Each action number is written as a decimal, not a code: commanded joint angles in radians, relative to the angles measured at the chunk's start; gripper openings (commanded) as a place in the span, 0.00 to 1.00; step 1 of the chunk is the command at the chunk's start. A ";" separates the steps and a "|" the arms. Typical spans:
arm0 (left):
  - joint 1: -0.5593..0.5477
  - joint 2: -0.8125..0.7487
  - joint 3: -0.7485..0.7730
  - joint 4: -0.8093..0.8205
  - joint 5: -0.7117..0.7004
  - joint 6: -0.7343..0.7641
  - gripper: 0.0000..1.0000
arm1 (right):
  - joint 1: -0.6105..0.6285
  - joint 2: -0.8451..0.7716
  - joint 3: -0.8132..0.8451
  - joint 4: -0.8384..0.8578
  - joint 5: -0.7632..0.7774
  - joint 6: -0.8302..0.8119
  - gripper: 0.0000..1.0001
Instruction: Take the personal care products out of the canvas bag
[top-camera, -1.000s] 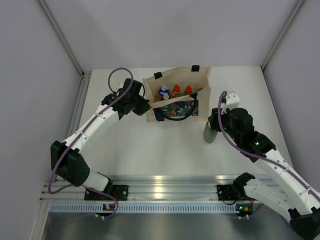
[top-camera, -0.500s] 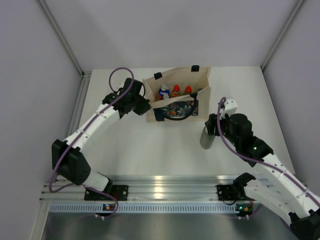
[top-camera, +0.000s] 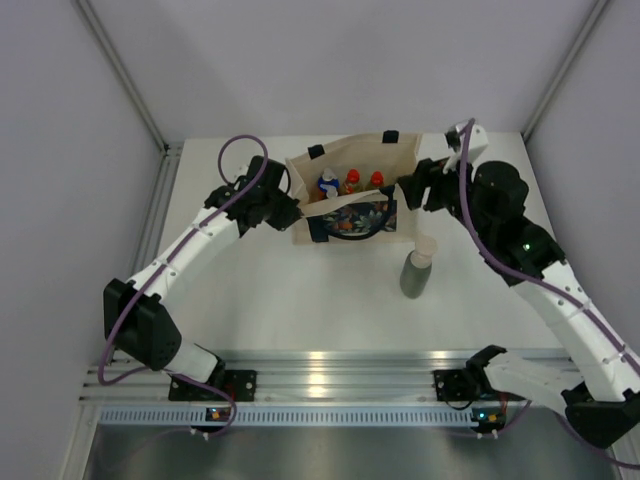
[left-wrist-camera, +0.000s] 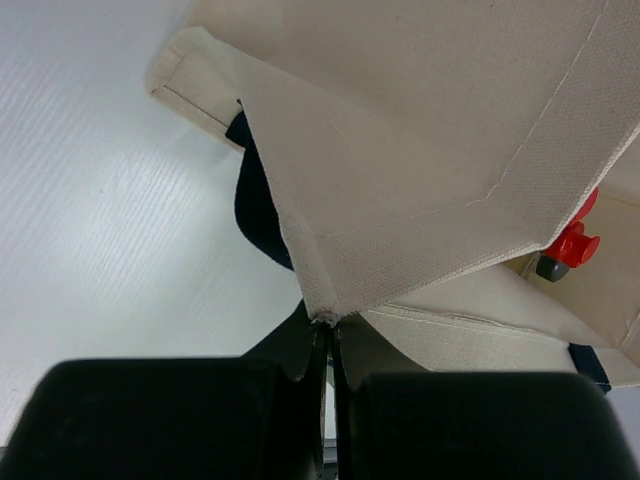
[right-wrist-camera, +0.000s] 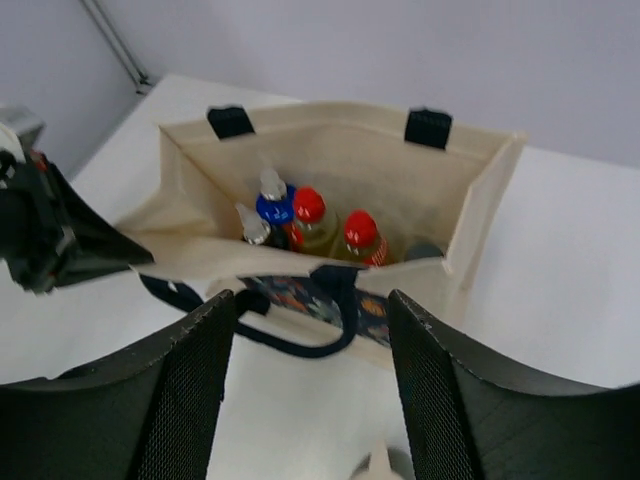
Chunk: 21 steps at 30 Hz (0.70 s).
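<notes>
Canvas bag (top-camera: 352, 160) — upright at rear of tabletop (top-camera: 250, 290), bottles inside. Left tool (left-wrist-camera: 325, 335): clamped on its front rim corner. Right tool (right-wrist-camera: 310, 310): spread wide in front and to the right of the bag. Grey-green bottle (top-camera: 416, 270): already out. Advice — descend plumb onto a red-capped bottle (right-wrist-camera: 360, 232), clear of the rim.

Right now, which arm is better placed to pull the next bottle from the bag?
Right: the right gripper is open and empty by the bag mouth, with the bottles in its view. The left gripper is shut on the bag's edge.
</notes>
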 joint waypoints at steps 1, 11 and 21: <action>-0.009 0.021 0.023 -0.025 0.092 -0.028 0.00 | 0.001 0.173 0.202 -0.093 -0.084 0.025 0.60; -0.012 0.033 0.027 -0.027 0.139 -0.019 0.00 | 0.147 0.645 0.661 -0.300 -0.074 -0.088 0.54; -0.012 0.007 -0.017 -0.027 0.119 -0.016 0.00 | 0.155 0.927 0.855 -0.366 -0.164 -0.239 0.52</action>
